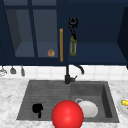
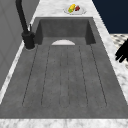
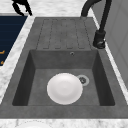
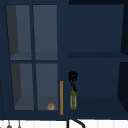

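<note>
Right robot hand (image 1: 73, 23) is showing upper centre of the front view, up at the wall cabinet (image 1: 100, 32), fingers reaching down and closing on the neck of a green bottle (image 1: 73, 46). Same pair in the upper view: right robot hand (image 4: 72, 76) lower centre of frame, pinching the top of the bottle (image 4: 73, 100). Bottle is standing upright on the lowest shelf (image 4: 100, 106) of the open right half of the cabinet, just right of the orange door handle (image 4: 61, 97). Small brown thing (image 4: 51, 106) is sitting behind the glass door (image 4: 33, 57), lower left of the bottle.

Left robot hand (image 1: 37, 108) is hanging lower left of the front view, over the ribbed draining board (image 1: 45, 92) of the sink (image 1: 110, 105); fingers are looking curled, nothing in them. Left side view is showing a robot hand (image 2: 122, 53) at the right edge, over the worktop (image 2: 117, 75).

Red ball (image 1: 67, 114) is sitting bottom centre of the front view, overlapping a white plate (image 1: 88, 108) lying in the basin. Plate (image 3: 64, 88) is lying flat in the basin in the right side view, just beside the drain (image 3: 82, 80). Black tap (image 1: 68, 75) is standing behind the sink. Dish with yellow fruit (image 1: 123, 105) is sitting on the worktop at the right edge.
</note>
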{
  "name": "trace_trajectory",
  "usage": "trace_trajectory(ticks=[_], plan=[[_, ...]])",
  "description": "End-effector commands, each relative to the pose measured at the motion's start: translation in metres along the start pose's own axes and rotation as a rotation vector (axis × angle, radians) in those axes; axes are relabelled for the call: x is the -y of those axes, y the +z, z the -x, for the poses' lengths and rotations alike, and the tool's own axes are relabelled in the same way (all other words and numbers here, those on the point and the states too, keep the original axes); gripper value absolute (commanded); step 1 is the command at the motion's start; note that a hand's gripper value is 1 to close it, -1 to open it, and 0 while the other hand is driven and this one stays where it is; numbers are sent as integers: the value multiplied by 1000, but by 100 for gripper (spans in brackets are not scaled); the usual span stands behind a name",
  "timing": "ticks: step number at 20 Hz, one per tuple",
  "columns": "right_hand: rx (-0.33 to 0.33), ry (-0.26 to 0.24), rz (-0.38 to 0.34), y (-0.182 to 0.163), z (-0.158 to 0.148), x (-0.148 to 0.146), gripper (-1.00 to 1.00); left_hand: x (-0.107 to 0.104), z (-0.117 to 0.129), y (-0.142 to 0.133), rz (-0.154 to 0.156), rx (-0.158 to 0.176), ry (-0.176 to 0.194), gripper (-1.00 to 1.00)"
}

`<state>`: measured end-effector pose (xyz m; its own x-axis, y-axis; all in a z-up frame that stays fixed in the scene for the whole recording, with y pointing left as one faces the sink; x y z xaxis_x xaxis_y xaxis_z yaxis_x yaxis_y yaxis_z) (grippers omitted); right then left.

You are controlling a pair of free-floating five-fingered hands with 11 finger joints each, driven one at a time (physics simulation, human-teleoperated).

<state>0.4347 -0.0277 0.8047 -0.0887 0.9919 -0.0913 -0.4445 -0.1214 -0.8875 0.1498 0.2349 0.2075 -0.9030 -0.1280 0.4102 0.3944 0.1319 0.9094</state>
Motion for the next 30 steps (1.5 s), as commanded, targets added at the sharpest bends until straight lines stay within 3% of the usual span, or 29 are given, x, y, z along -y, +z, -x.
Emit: trace_trajectory(ticks=[1, 14, 24, 30], plan=[[4, -1, -31, -8, 2, -6, -100, 0, 0, 0, 0, 0, 0, 0], [13, -17, -96, -37, 5, -29, -100, 0, 0, 0, 0, 0, 0, 0], [12, -16, -163, -49, 6, -28, -100, 0, 0, 0, 0, 0, 0, 0], [9, -20, -148, -53, 5, -32, -100, 0, 0, 0, 0, 0, 0, 0]])
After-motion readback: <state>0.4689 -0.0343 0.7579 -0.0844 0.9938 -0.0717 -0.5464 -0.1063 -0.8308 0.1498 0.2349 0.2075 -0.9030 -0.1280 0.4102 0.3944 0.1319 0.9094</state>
